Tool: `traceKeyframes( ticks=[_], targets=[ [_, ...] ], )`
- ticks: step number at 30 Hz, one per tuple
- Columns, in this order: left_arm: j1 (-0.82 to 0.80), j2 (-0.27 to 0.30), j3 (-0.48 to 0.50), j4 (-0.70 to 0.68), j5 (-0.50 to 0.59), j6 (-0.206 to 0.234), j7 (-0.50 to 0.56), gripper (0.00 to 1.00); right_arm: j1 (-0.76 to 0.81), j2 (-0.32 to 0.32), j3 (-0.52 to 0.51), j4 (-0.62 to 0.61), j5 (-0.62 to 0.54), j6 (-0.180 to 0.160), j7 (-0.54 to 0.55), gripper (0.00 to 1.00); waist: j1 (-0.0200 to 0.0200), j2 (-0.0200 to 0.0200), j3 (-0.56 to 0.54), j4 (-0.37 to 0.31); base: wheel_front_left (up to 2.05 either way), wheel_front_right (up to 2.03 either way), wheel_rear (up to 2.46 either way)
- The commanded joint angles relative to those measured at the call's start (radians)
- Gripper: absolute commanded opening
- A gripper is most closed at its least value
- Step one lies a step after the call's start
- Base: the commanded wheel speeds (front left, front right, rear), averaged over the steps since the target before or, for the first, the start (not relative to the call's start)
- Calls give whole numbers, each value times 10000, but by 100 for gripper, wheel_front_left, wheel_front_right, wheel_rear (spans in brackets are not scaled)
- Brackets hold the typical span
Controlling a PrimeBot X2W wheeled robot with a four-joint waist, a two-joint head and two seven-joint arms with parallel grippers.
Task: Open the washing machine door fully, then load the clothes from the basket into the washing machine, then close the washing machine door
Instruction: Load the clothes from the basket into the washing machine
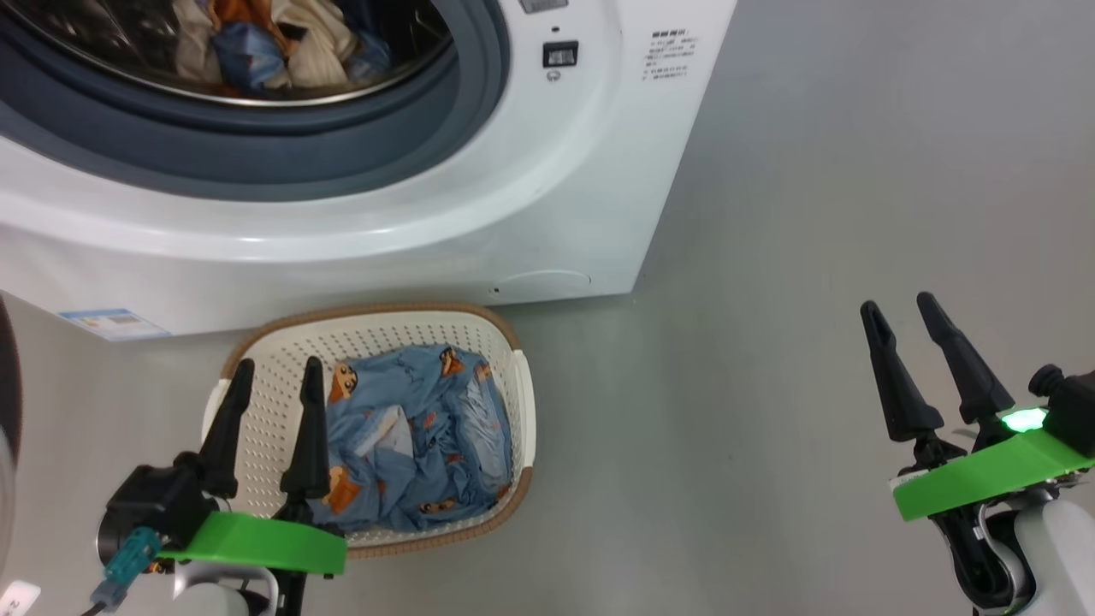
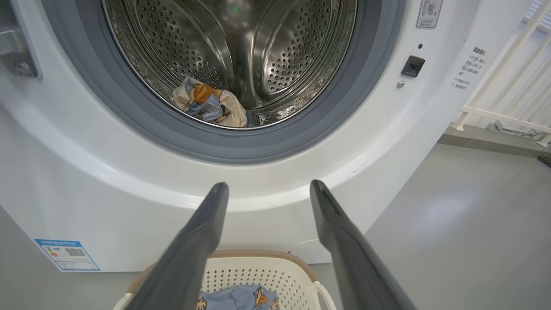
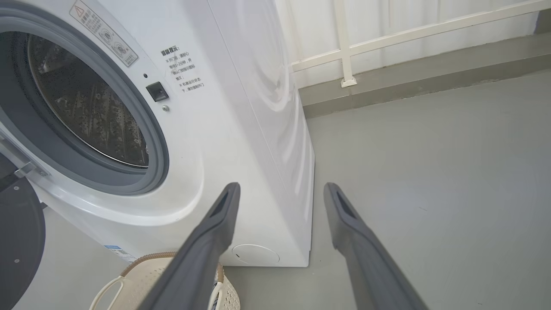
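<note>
The left gripper (image 1: 278, 366) was seen with its two dark fingers spread apart and nothing held between them. It was held over the left part of the basket (image 1: 385, 310), fingertips aimed at the basket's far rim. The right gripper (image 1: 896, 302) was likewise parted and empty, well to the right of the basket, over bare grey floor (image 1: 770, 385).

Inside the basket, a crumpled heap of the clothes (image 1: 419, 428), light blue with orange-brown cartoon faces, was found filling the middle and right side. The perforated bottom on the left, beneath the left gripper's fingers, was left bare.

Just behind the basket, the washing machine (image 1: 547, 171) was set, its white front almost touching the basket's far rim. Above and behind the basket, the round opening was ringed by the grey gasket (image 2: 241, 148). More of the clothes, blue, orange and cream, were seen lying low in the steel drum (image 2: 280, 51).

The washing machine door (image 3: 17, 245) was swung open to the left of the basket, and only part of its dark rim could be made out. A blue label sticker (image 1: 111, 323) was noted low on the machine's front, behind and to the left of the basket.
</note>
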Motion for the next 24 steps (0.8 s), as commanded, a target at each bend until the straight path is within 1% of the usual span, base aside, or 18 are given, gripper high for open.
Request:
traceKeyframes(
  ticks=[1, 11, 19, 24],
  targets=[
    [-247, 131, 274, -138, 37, 76, -51, 100, -71, -191, 192, -256, 138, 63, -49, 100, 0, 0, 390, -115, 0, 0, 0],
    [-1124, 131, 237, 714, 45, 81, -51, 100, -646, -232, 348, -450, 247, 63, -49, 100, 0, 0, 1730, -348, 0, 0, 0],
    [-2037, 131, 413, 1257, 402, 37, -51, 100, -1228, -212, 445, -614, 347, 63, -49, 100, 0, 0, 2871, -553, 0, 0, 0],
    [-2467, 135, 601, 1540, 618, 14, -51, 100, -1532, -147, 472, -668, 388, 63, -49, 100, 0, 0, 3375, -635, 0, 0, 0]
  ],
)
